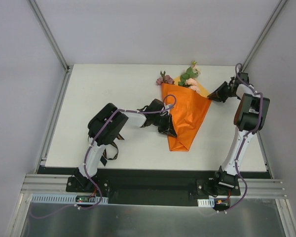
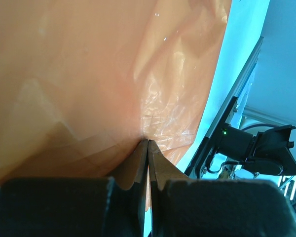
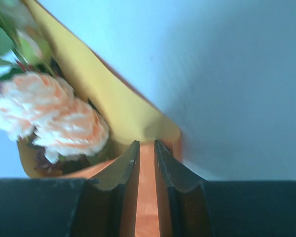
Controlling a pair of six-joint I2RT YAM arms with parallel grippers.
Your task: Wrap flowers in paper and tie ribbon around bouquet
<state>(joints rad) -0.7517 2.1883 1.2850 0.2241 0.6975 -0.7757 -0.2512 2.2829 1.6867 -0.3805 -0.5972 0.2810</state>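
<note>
The bouquet lies on the white table: the orange paper [image 1: 187,116] is folded into a cone with its point toward me. The flowers [image 1: 187,76], pink and mauve with green leaves, stick out of its wide far end. My left gripper [image 1: 170,129] is at the cone's left edge, its jaws shut with the paper [image 2: 89,74] creased at their tips [image 2: 148,142]. My right gripper [image 1: 210,97] is at the cone's upper right corner. Its jaws stand a narrow gap apart around the paper's corner [image 3: 146,143], next to a pale pink bloom [image 3: 54,116]. A black strip, probably the ribbon [image 1: 110,152], lies under the left arm's elbow.
The table's [image 1: 113,89] left half is white. Grey walls and metal frame posts [image 1: 49,34] enclose the back and sides. The arm bases sit on the black rail [image 1: 148,185] at the near edge.
</note>
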